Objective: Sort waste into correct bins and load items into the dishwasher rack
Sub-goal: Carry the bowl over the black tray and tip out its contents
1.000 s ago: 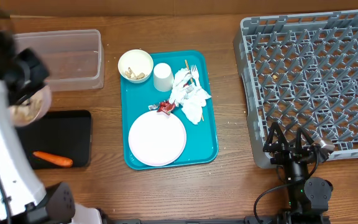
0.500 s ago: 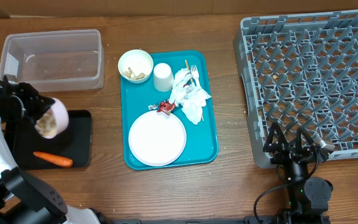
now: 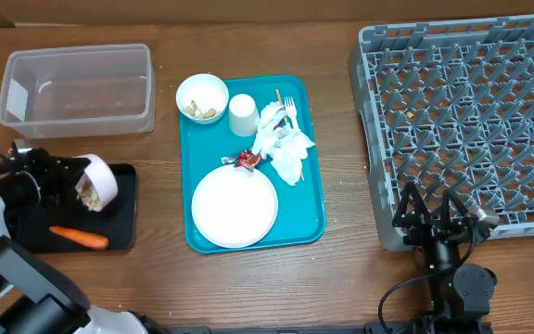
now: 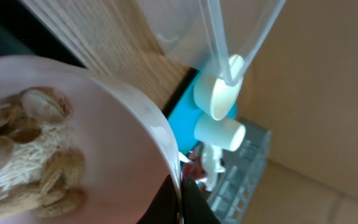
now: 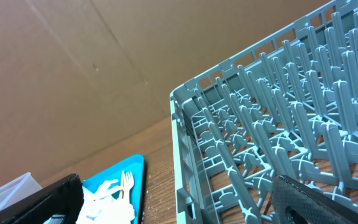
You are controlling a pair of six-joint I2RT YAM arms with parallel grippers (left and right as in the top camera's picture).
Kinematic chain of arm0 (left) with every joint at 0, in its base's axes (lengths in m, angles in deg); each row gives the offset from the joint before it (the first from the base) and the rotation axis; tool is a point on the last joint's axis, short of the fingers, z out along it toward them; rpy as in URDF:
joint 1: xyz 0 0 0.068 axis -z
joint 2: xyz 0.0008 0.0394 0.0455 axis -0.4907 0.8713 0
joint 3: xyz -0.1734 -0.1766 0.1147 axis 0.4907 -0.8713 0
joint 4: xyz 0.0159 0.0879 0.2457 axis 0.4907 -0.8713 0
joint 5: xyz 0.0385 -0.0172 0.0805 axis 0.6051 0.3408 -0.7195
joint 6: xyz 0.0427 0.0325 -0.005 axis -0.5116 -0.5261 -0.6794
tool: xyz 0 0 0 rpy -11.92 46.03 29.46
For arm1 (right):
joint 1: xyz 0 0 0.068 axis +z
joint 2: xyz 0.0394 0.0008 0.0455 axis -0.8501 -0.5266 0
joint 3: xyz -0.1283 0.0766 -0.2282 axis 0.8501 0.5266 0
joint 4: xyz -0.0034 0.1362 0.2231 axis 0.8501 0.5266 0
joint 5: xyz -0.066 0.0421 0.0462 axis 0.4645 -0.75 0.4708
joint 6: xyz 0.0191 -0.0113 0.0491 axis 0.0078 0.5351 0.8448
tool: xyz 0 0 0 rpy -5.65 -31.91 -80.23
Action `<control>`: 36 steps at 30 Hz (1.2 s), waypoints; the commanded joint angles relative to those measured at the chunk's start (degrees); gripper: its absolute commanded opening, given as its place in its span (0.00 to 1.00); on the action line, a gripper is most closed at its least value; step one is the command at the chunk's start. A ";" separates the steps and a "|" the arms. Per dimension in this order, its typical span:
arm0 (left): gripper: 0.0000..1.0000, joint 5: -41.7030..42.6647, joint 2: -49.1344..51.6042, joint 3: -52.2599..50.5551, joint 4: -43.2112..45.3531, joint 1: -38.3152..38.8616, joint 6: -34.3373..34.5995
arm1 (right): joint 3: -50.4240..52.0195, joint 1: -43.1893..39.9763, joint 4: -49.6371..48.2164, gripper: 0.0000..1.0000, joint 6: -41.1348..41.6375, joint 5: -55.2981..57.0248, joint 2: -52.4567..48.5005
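My left gripper (image 3: 74, 176) is shut on the rim of a pale pink bowl (image 3: 98, 183) of rice and beige scraps, tipped on its side over the black tray (image 3: 119, 218). The wrist view shows the fingers (image 4: 180, 199) pinching the bowl's rim (image 4: 123, 149) with food (image 4: 23, 155) inside. An orange carrot (image 3: 79, 237) lies in the black tray. The clear tub (image 3: 77, 88) stands behind. On the teal tray (image 3: 313, 199) are a white plate (image 3: 234, 206), a bowl with scraps (image 3: 202, 97), a cup (image 3: 242, 115), napkins (image 3: 281, 139), a red wrapper (image 3: 247, 160), a fork (image 3: 290, 109) and a stick (image 3: 279, 99). My right gripper (image 3: 433, 211) is open at the grey rack's (image 3: 471, 111) front edge.
The rack fills the right side; its corner and pegs show in the right wrist view (image 5: 260, 137). Bare wooden table lies between the teal tray and the rack.
My left arm has swung the pink bowl down and to the right, from near the clear tub to over the black tray, and tipped it further. The right arm has not moved.
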 commanded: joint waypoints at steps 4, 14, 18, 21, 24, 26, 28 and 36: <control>0.04 20.11 4.48 -1.07 -1.97 -5.95 -8.63 | 0.61 -0.20 -0.44 1.00 -0.37 0.50 0.46; 0.04 34.12 13.35 -3.82 -1.99 -9.42 -15.67 | 0.61 -0.20 -0.44 1.00 -0.37 0.50 0.46; 0.04 37.83 13.31 -3.80 -3.23 -9.44 -17.46 | 0.61 -0.20 -0.44 1.00 -0.37 0.50 0.46; 0.04 37.83 13.31 -3.80 -3.96 -9.53 -18.08 | 0.61 -0.20 -0.44 1.00 -0.37 0.50 0.46; 0.04 36.46 13.33 -3.80 -1.60 -10.01 -15.26 | 0.61 -0.20 -0.44 1.00 -0.37 0.50 0.46; 0.04 37.75 13.27 -3.78 -6.27 -10.27 -19.19 | 0.61 -0.20 -0.44 1.00 -0.37 0.50 0.46; 0.04 36.92 13.29 -3.78 -4.83 -10.23 -20.65 | 0.61 -0.20 -0.44 1.00 -0.37 0.50 0.46; 0.04 24.30 5.64 -1.44 -10.47 -0.11 -26.25 | 0.61 -0.20 -0.44 1.00 -0.37 0.50 0.46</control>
